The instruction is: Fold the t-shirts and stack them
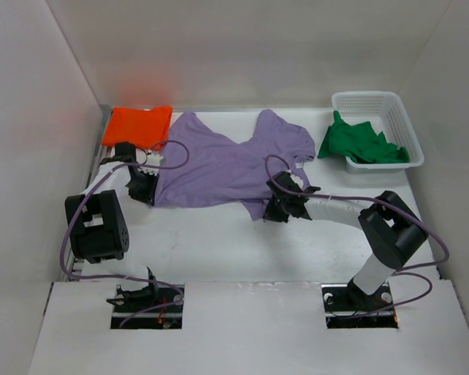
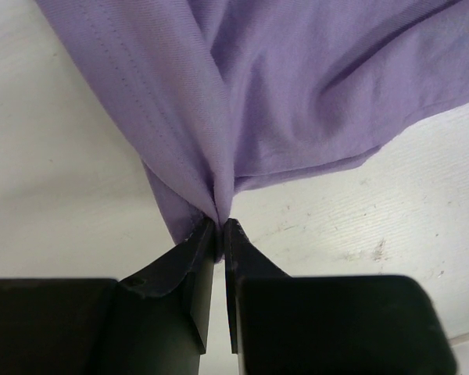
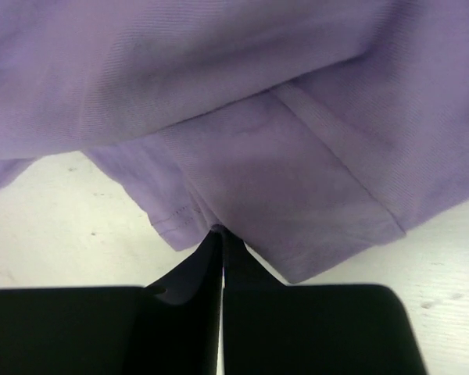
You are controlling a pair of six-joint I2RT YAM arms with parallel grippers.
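The pale lavender-purple cloth short-sleeved t-shirt (image 1: pixel 219 160) lies spread, rumpled, across the middle of the white surface (image 1: pixel 219 246), its sleeves toward the right. The left hand (image 1: pixel 141 189) holds the shirt's left near corner, with a bunched fold of cloth pinched between its narrow jaws. The right hand (image 1: pixel 280 205) sits at the shirt's near right edge, its jaws pressed together right at the hem; a thin fold of cloth is caught between them. The bright orange t-shirt (image 1: pixel 137 125) lies folded at the far left, just beside the lavender one. The green t-shirt (image 1: pixel 359 144) spills, crumpled, from the white plastic lattice basket (image 1: pixel 375 99) at the far right.
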